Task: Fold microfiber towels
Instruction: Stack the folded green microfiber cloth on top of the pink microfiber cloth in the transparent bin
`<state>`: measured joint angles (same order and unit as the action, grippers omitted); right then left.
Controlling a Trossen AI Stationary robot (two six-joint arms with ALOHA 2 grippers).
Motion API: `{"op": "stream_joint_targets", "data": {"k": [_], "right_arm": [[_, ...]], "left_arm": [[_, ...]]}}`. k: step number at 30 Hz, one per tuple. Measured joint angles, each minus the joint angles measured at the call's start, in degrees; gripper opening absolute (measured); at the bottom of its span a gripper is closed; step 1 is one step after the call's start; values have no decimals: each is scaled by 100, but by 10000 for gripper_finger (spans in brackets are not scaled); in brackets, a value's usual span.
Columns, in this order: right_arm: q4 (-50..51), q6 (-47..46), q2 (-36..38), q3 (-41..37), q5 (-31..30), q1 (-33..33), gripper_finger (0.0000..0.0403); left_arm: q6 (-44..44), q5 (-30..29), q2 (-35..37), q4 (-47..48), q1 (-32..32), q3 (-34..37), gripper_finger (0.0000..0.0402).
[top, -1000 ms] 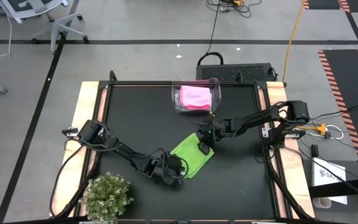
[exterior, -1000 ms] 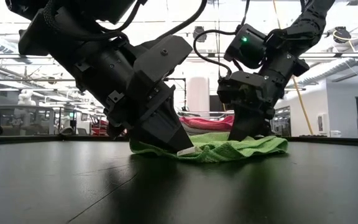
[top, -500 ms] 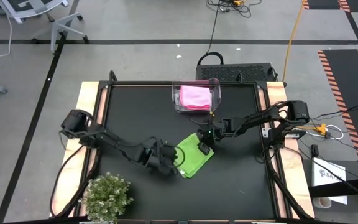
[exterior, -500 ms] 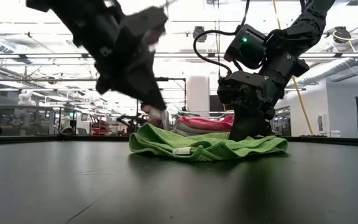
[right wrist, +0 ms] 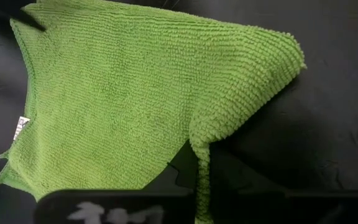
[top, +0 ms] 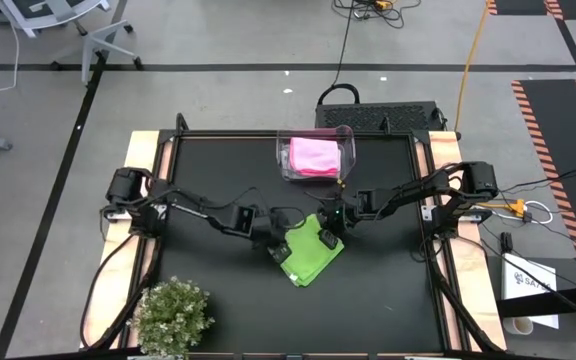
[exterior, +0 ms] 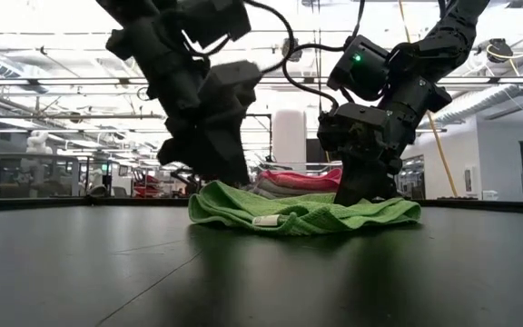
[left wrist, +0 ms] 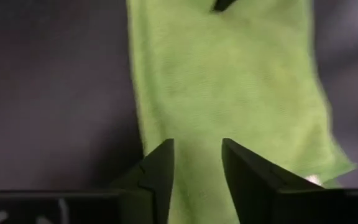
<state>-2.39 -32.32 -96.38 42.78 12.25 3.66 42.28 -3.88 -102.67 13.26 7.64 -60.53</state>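
Note:
A lime green towel (top: 313, 258) lies bunched on the black table, with a white label (exterior: 263, 221) at its near edge. My right gripper (top: 326, 238) stands on the towel's far-right part, shut on it. My left gripper (top: 280, 245) hovers at the towel's left edge, open, and green cloth (left wrist: 229, 81) shows between and beyond its fingers (left wrist: 160, 180). A pink towel (top: 313, 155) lies in the clear bin (top: 286, 160) at the table's far edge. My left gripper: I cannot tell whether its fingertips touch the towel below them. My right gripper pinches a raised ridge of the towel (right wrist: 200, 180) near its right corner; its own body hides the fingertips. The fingers come from above, pointing down (exterior: 361, 195). The towel stays on the table, slack.
A small bushy plant (top: 171, 318) stands at the table's near-left corner. The clear bin sits at the far edge, and pale and pink cloth (exterior: 298, 179) shows behind the green towel in the low view. Bare black tabletop (top: 388, 300) lies to the near right.
My left gripper has risen from the towel's near edge by the label, gone toward the table's far edge along the towel's left side, and is still raised there. The towel has kept its place, and my right gripper has stayed on it.

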Motion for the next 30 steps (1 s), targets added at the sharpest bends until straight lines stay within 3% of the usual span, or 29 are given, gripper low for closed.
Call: {"op": "stream_joint_targets", "data": {"k": [11,19,30], "right_arm": [[-13,7,0,0,-2,0,8],[-30,2,0,0,-2,-2,8],[-35,2,0,0,-4,-2,8]], "left_arm": [[210,868,-4,304,-135,-4,165],[388,447,-7,323,-109,105,164],[541,380,-11,77,-113,368,164]]}}
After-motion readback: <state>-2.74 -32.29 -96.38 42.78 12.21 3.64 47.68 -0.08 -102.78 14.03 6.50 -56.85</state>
